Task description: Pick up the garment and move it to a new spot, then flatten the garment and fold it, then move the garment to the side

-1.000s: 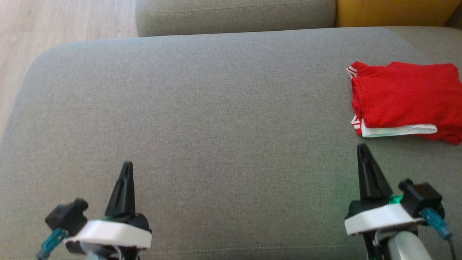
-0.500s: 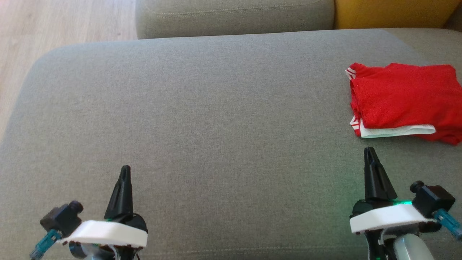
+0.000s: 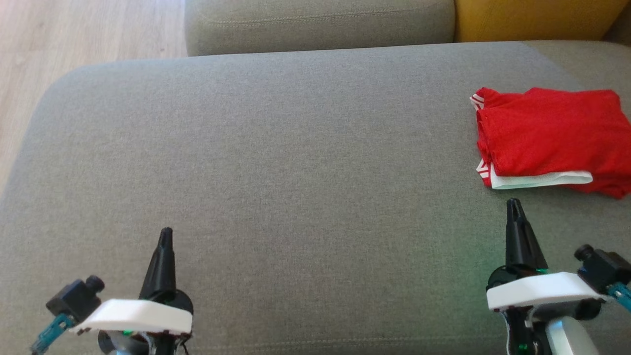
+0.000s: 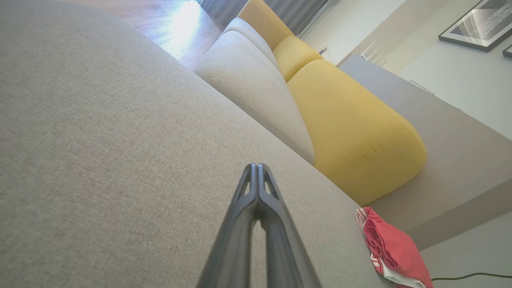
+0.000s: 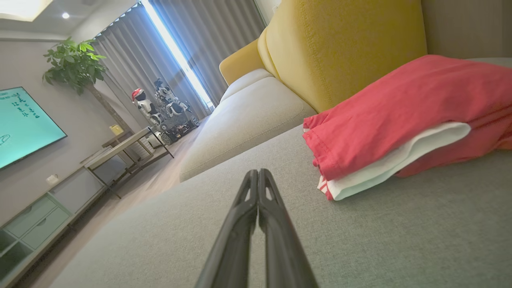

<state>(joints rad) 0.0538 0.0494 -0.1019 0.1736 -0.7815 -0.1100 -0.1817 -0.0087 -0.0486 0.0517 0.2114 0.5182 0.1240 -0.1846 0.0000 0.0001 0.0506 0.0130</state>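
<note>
Down at seven o'clock, the left gripper (image 3: 165,232) sits over the grey sofa cushion (image 3: 296,148), fingers pressed together, nothing in them. Over at five o'clock the right gripper (image 3: 513,203) tells the same story: pinched closed, empty, its tip just short of the red shirt (image 3: 552,133). That shirt lies folded at three o'clock near the cushion's right edge, a white layer peeking out along its near side. Farther back, a yellow back cushion (image 3: 532,17) at one o'clock and wooden floor (image 3: 74,39) at eleven.
</note>
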